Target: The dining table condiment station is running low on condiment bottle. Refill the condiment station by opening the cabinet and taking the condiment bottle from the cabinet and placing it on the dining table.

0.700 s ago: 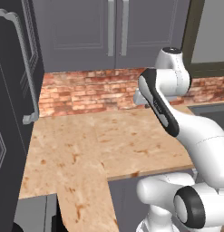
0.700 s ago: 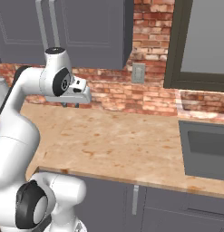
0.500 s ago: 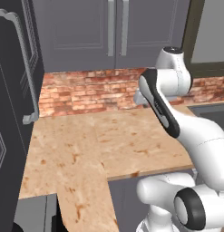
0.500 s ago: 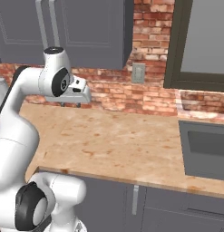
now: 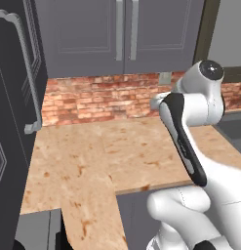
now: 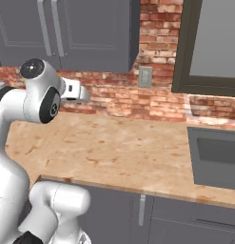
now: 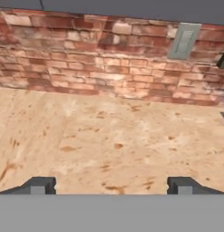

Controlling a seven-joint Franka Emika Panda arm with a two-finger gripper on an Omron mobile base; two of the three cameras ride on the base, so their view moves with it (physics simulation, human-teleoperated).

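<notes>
The cabinet [image 5: 92,34] hangs above the brick wall with both panelled doors shut, and its two long silver bar handles [image 5: 127,29] stand side by side at the middle. The same cabinet [image 6: 85,33] fills the upper left of the right base view. The condiment bottle is hidden. The dining table is out of view. My gripper [image 7: 111,186] is open with nothing between its fingertips [image 7: 38,186]; it hovers over the beige mottled counter, facing the brick wall, well below the cabinet doors. My white hand [image 6: 76,90] juts forward from the raised arm.
A tall black unit with a curved grey handle [image 5: 29,78] stands close on the left. The beige counter [image 5: 92,156] runs to the brick wall, with a strip [image 5: 90,215] reaching toward me. A wall socket [image 6: 145,76], a dark window [image 6: 209,43] and a sink [image 6: 214,152] lie to the right.
My hand has lifted slightly and drawn back a little toward the arm. The cabinet doors have stayed shut and the base has not moved.
</notes>
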